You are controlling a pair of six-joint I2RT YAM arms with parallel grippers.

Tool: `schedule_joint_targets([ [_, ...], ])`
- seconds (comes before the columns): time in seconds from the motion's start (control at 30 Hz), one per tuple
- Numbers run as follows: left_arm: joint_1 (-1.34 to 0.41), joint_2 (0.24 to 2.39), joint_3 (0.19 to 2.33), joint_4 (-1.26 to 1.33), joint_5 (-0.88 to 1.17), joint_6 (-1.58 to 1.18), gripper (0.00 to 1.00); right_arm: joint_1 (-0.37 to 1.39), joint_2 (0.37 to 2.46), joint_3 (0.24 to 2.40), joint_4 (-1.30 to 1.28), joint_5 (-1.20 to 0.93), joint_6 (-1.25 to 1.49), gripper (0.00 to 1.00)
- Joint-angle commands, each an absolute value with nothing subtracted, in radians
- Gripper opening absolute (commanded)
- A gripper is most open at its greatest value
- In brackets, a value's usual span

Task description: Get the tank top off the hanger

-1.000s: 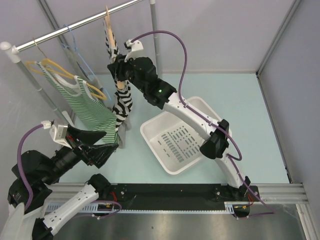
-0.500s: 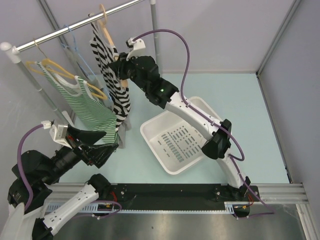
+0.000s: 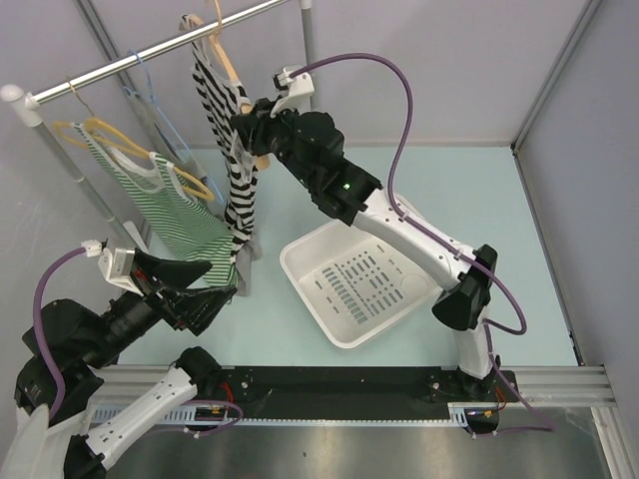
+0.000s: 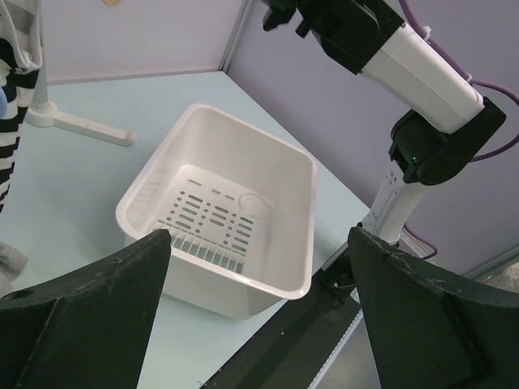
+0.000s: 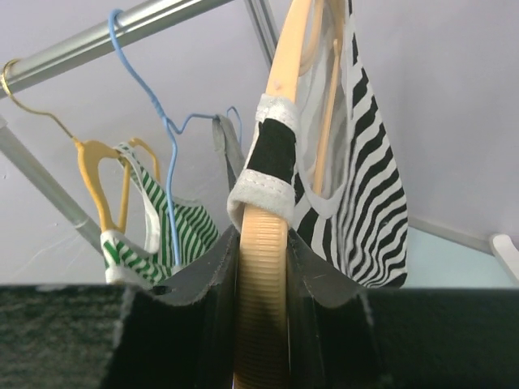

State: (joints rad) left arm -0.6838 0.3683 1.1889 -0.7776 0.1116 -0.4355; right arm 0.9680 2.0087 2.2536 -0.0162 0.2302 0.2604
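A black-and-white striped tank top (image 3: 232,150) hangs on a tan hanger (image 3: 222,55) whose top is up by the metal rail (image 3: 150,50). My right gripper (image 3: 252,140) is shut on the hanger's lower arm. In the right wrist view the ribbed tan hanger (image 5: 261,267) stands between the shut fingers, with the top's white-edged strap (image 5: 259,190) just above them and the striped cloth (image 5: 365,186) behind. My left gripper (image 3: 215,289) is open and empty, low at the left, apart from the top. In its own view (image 4: 259,324) it points at the basket.
A green striped tank top (image 3: 180,215) on a yellow hanger (image 5: 97,170) and a blue wire hanger (image 5: 166,130) with a grey garment on it hang further left on the rail. A white perforated basket (image 3: 305,299) sits mid-table. The rack's foot (image 4: 77,126) lies on the table.
My right gripper has moved up and slightly right with the hanger. The striped top, bunched before, has swung and now hangs longer and flatter. The left arm has not moved.
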Motion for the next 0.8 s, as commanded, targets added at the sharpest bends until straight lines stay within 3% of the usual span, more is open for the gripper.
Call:
schedule_joint_targets([
  [0.0,-0.678,0.41,1.25,-0.753,0.147,-0.437,0.96,0.986,1.812,2.076,0.212,0.253,0.255,0.0],
  [0.27,-0.68,0.553,1.38,-0.663,0.149,-0.422,0.95,0.996,1.567,1.7,0.34,0.198,0.25,0.0],
  [0.4,-0.68,0.708,1.572,-0.682,0.095,-0.338,0.95,0.997,1.468,1.521,0.333,0.167,0.279,0.0],
  [0.57,-0.678,0.909,1.803,-0.784,0.002,-0.252,0.96,1.003,1.352,1.405,0.261,0.1,0.302,0.0],
  [0.77,-0.678,1.048,1.874,-0.773,-0.045,-0.241,0.97,1.003,1.233,1.306,0.201,0.017,0.331,0.0],
])
